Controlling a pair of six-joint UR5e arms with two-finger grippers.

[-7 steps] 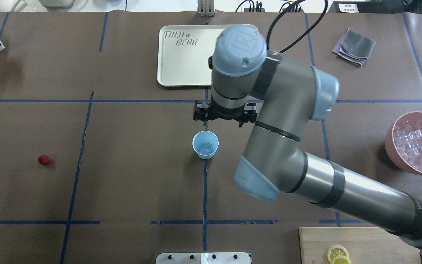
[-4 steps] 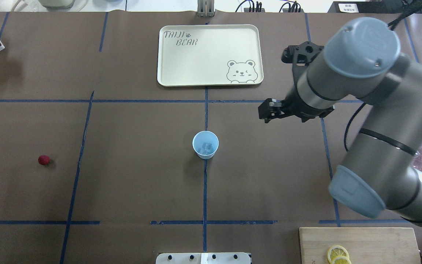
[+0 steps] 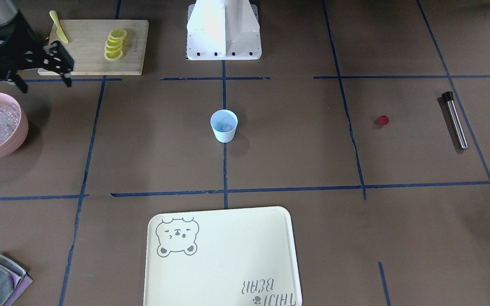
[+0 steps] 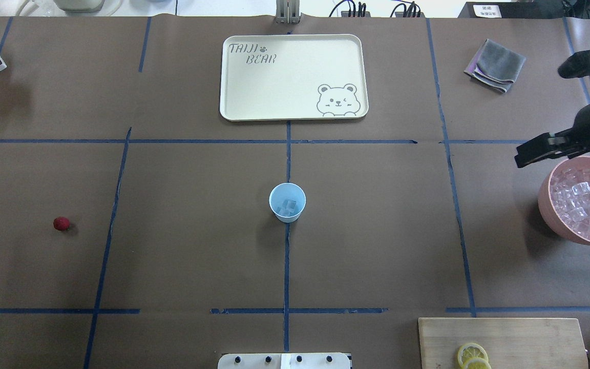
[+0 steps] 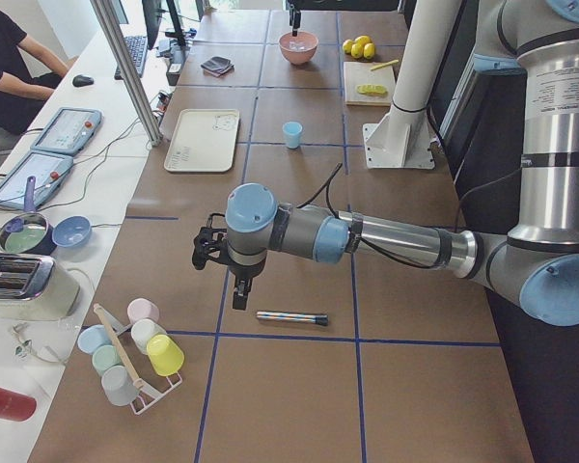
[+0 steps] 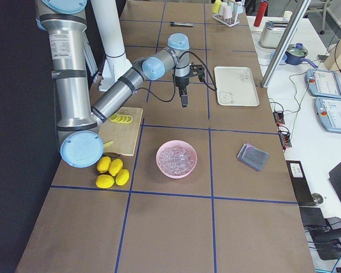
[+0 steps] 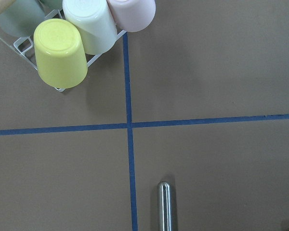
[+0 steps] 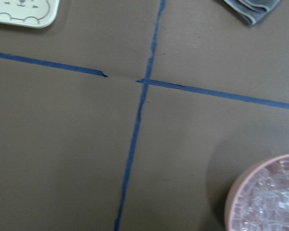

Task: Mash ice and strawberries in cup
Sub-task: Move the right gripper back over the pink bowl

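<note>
The pale blue cup point(image 4: 287, 202) stands upright at the table's middle with a few clear ice cubes point(image 4: 288, 206) in it. More ice point(image 4: 584, 205) fills the pink bowl point(image 4: 548, 205) at the right edge. The strawberry point(image 4: 61, 223), a small dark-red piece, lies alone far left. My right gripper point(image 3: 47, 86) hangs open and empty above the bowl's far rim; one finger point(image 4: 530, 152) shows in the overhead view. My left gripper point(image 5: 236, 289) shows only in the exterior left view, above the metal muddler point(image 5: 291, 316); it is open.
A cream bear tray point(image 4: 274, 87) lies beyond the cup. A grey cloth point(image 4: 494, 64) is at the far right. The wooden board point(image 4: 500, 338) with lemon slices point(image 4: 471, 354) is near right. A rack of coloured cups point(image 7: 60, 53) stands past the muddler point(image 7: 164, 207).
My right arm has swung from just behind the cup to the right, ending over the pink bowl's edge. Its gripper stayed open. Cup, ice and strawberry have not moved.
</note>
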